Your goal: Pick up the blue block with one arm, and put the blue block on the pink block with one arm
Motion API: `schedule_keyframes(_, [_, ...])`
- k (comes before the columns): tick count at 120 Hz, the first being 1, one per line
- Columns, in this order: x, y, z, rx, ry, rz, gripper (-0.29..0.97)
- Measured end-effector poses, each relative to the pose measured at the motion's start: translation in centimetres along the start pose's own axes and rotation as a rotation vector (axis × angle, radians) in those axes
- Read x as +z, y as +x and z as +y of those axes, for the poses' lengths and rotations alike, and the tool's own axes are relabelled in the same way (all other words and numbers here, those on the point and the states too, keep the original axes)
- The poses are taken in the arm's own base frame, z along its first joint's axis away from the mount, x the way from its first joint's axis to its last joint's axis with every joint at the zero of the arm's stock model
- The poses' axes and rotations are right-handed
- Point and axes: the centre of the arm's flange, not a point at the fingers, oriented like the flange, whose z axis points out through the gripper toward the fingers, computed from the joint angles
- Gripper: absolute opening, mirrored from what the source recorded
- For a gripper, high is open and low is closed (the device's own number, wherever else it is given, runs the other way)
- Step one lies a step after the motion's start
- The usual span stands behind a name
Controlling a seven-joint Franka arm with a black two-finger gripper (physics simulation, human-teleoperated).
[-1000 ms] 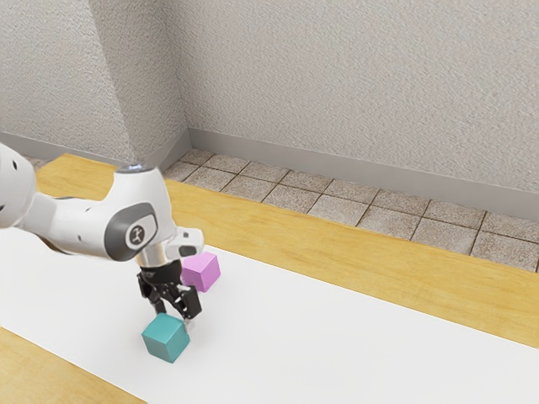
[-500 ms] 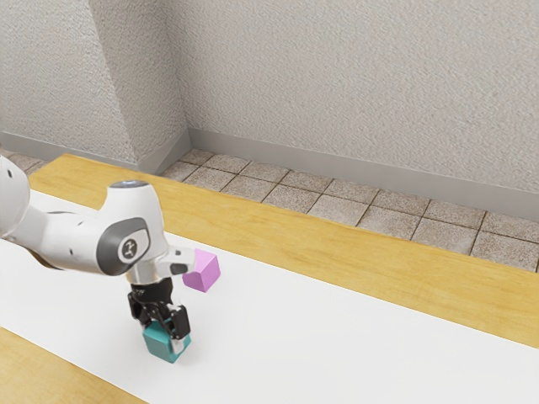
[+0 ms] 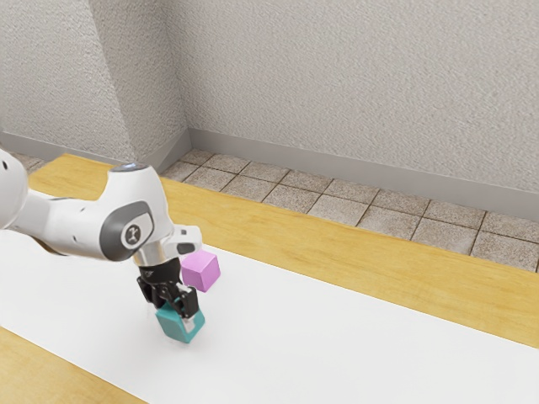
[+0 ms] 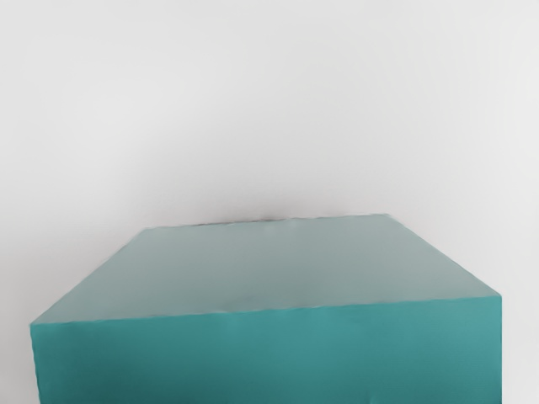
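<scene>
The blue block (image 3: 182, 326), more teal than blue in these renders, sits between the fingers of the tool (image 3: 178, 310) at the near left of the white surface (image 3: 354, 353). The white arm (image 3: 80, 225) comes in from the exterior view's left and bends down over the block. The tool's black fingers (image 3: 189, 303) press on two opposite sides of the block's upper part, so it is closed on the block. In the wrist view the block (image 4: 269, 295) lies close under the hand, with bare white surface beyond it and a faint shadow at its far edge. I cannot tell whether its underside has cleared the surface or is touching it.

Just to the right and a little farther back stands the pink block (image 3: 201, 271), flat on the surface with nothing on top. It is near the blue block but not touching it.

By my reading the grasp is made and the pick-up is at its start at most. What is left is the larger part:
- raising the blue block above the pink one's top
- carrying it a short way right and back
- setting it down squarely
- letting go

With the two blocks so close, the lift probably needs to come before any sideways move, or the held block could knock the pink one.
</scene>
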Motion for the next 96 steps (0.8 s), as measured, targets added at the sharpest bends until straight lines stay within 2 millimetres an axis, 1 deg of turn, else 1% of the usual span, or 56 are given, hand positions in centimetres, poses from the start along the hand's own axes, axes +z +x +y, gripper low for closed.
schedule_keyframes(8, [-2.4, 2.0, -0.1, -0.005, 0.005, 0.054, 0.34])
schedule_keyframes(14, [-4.0, 4.0, -0.4, -0.007, 0.012, 0.089, 0.34])
schedule_keyframes(18, [-5.1, 5.3, -0.9, -0.013, 0.018, 0.107, 0.34])
schedule_keyframes(22, [-6.0, 6.0, -2.0, -0.031, 0.023, 0.116, 0.34])
schedule_keyframes(29, [-7.5, 5.9, -4.5, -0.078, 0.026, 0.121, 0.35])
schedule_keyframes(37, [-8.4, 5.6, -7.1, -0.122, 0.033, 0.114, 0.35])
schedule_keyframes(40, [-8.7, 6.2, -7.8, -0.129, 0.039, 0.115, 0.35])
schedule_keyframes(43, [-8.8, 7.0, -8.2, -0.130, 0.046, 0.114, 0.36])
schedule_keyframes(46, [-8.7, 8.1, -8.2, -0.124, 0.052, 0.111, 0.36])
schedule_keyframes(51, [-8.5, 10.0, -7.6, -0.102, 0.061, 0.104, 0.36])
schedule_keyframes(56, [-8.3, 10.9, -7.0, -0.087, 0.065, 0.091, 0.35])
schedule_keyframes(61, [-8.2, 11.0, -6.9, -0.084, 0.065, 0.074, 0.35])
schedule_keyframes(70, [-7.8, 10.5, -7.1, -0.089, 0.060, 0.036, 0.35])
schedule_keyframes(82, [-7.0, 10.5, -6.7, -0.082, 0.057, -0.004, 0.35])
schedule_keyframes(96, [-6.9, 11.3, -6.6, -0.070, 0.067, -0.021, 0.35])
